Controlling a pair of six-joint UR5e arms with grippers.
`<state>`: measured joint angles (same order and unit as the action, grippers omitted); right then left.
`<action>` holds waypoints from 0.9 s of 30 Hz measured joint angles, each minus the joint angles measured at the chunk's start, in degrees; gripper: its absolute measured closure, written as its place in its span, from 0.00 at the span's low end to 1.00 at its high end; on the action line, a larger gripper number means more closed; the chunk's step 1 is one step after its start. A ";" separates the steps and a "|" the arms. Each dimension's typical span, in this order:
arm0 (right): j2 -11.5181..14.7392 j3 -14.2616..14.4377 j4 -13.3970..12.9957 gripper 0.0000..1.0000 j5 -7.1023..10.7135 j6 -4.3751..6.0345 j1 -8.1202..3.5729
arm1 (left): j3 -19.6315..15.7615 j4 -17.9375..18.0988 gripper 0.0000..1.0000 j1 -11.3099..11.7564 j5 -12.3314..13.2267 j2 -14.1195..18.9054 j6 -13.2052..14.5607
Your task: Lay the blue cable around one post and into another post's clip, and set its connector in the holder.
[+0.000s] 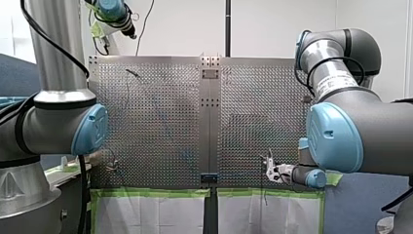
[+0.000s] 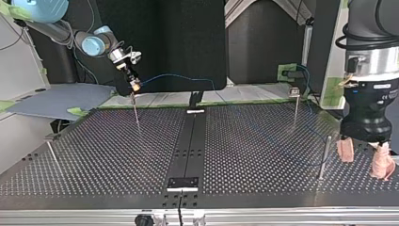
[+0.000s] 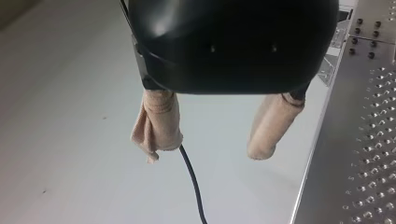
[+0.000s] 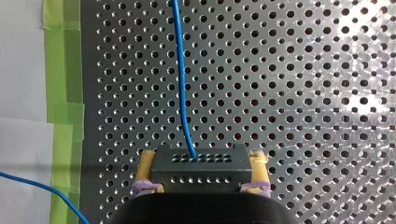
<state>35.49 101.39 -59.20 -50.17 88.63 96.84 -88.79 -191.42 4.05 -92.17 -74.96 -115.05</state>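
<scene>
My right gripper (image 4: 203, 161) is shut on a black connector block (image 4: 200, 169), its yellow fingers (image 4: 146, 169) pressed against both sides. The blue cable (image 4: 181, 79) leaves the block and runs ahead over the perforated plate. In the top view this gripper (image 2: 133, 84) hangs just above a thin post (image 2: 136, 112) at the far left, and the cable (image 2: 188, 77) arcs away to the right. My left gripper (image 2: 367, 157) stands open at the right, beside another post (image 2: 324, 157). Its beige padded fingers (image 3: 268, 128) hold nothing.
A clip-topped post (image 2: 295, 101) stands at the top view's far right, and a fourth post (image 2: 53, 157) at the near left. A dark centre strip (image 2: 190, 146) divides the perforated table. Green tape (image 1: 156, 193) edges the table in the front view. A thin black cable (image 3: 194, 186) hangs under my left gripper.
</scene>
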 joint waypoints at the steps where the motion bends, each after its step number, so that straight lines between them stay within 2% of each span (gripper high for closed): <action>1: 0.00 0.00 -0.01 0.91 -0.01 0.02 0.00 | 0.21 -0.50 0.00 -0.14 -0.23 0.04 0.51; 17: 0.00 0.00 0.04 0.91 -0.03 0.07 0.00 | 0.62 -9.23 0.00 -2.26 -0.98 0.12 9.24; 21: 0.01 0.00 0.09 0.91 -0.04 0.07 0.02 | 0.59 -11.34 0.00 -2.81 -2.05 0.12 11.46; 27: 0.05 0.00 0.20 0.91 -0.13 0.05 0.05 | 0.57 -12.33 0.00 -3.53 -3.19 0.12 14.99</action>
<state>35.54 101.39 -59.00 -50.30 88.68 96.89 -88.22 -203.75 0.52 -95.36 -74.84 -100.05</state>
